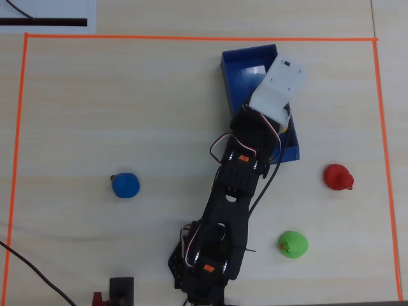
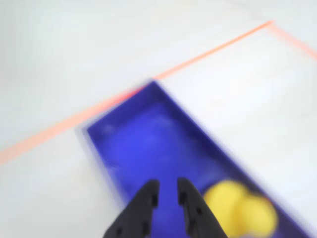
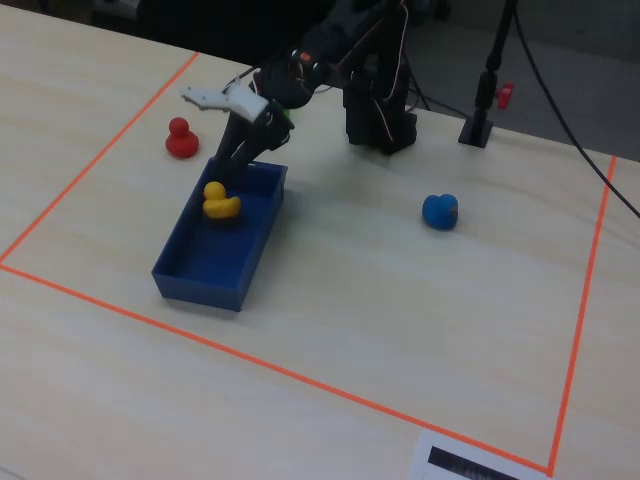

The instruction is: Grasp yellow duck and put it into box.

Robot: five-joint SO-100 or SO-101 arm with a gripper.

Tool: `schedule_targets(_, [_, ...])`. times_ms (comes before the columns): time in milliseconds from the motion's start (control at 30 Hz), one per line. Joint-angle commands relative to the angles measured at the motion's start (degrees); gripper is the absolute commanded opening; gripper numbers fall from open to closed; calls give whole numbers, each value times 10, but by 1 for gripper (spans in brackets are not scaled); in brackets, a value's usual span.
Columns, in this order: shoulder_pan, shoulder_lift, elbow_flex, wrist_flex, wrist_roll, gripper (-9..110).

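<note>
The yellow duck (image 3: 220, 202) lies inside the blue box (image 3: 215, 265), at the end nearest the arm. In the blurred wrist view the duck (image 2: 237, 210) sits low right in the box (image 2: 148, 144). My gripper (image 3: 230, 175) hangs just above the duck, pointing mostly forward and only a little down over the box. In the wrist view its jaws (image 2: 168, 191) stand a little apart with only the box floor between them. In the overhead view the white wrist mount hides the gripper, and only a sliver of the duck (image 1: 285, 129) shows in the box (image 1: 239, 70).
A red duck (image 1: 336, 176) and a green duck (image 1: 292, 243) lie to the right of the arm, a blue duck (image 1: 125, 185) to the left. Orange tape (image 1: 191, 37) frames the work area. A black stand (image 3: 480, 125) is beside the arm's base.
</note>
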Motion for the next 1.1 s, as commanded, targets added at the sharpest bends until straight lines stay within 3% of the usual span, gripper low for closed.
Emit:
schedule_targets(0, [-107,127,-78,200,98,0])
schedule_targets(133, [-225,259,-2,378,97,0])
schedule_targets(267, [-281,383,137,433,83,0])
schedule_targets(633, [-275,636,433,483,40,0])
schedule_targets(1067, [-254,660,504,541,25,0])
